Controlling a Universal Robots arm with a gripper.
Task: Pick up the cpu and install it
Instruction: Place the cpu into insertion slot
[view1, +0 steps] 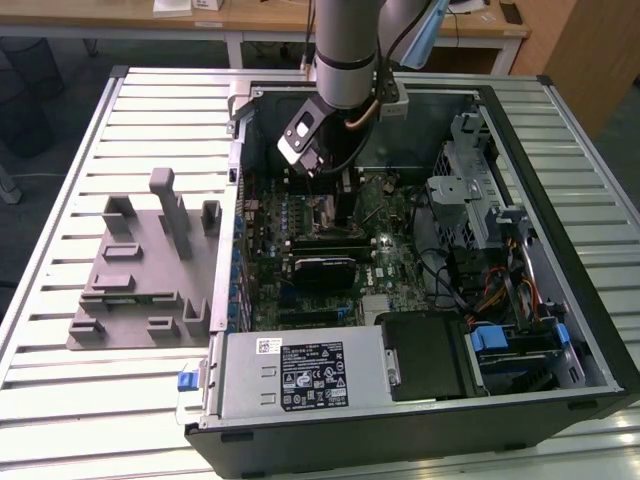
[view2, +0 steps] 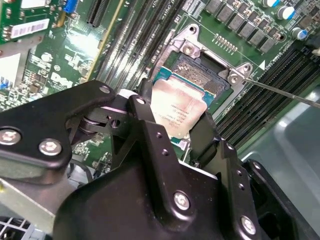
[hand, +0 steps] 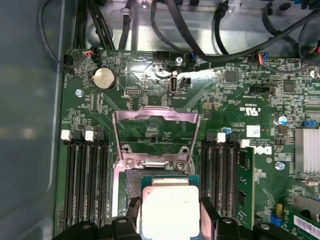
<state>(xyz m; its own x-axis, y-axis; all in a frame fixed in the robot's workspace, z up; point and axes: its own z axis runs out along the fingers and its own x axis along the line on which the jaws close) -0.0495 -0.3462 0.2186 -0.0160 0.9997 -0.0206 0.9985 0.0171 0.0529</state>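
End effector (view2: 174, 122): narrow, clamped on two opposite edges of the cpu (view2: 177, 107), low inside the computer case (view1: 560, 150).
Cpu: metal top up, partly over the socket (view2: 207, 75).
Offset: the socket's dark centre lies bare beyond the cpu, toward the raised load plate (hand: 155, 132).
Contact: whether it is seated or hovering cannot be told.

Exterior view: pale slatted metal desk (view1: 60, 400) spans most of the frame, its ribs running across and a soft sheen on them toward 4 o'clock. Wooden table (view1: 260, 18) at 12 o'clock, light top, white leg (view1: 233, 48). Dark grey floor (view1: 70, 110) at 10 o'clock – a dark mesh object (view1: 25, 70) there, unclear what. Brown wood panel (view1: 590, 50) at 2 o'clock. Lighting is even.
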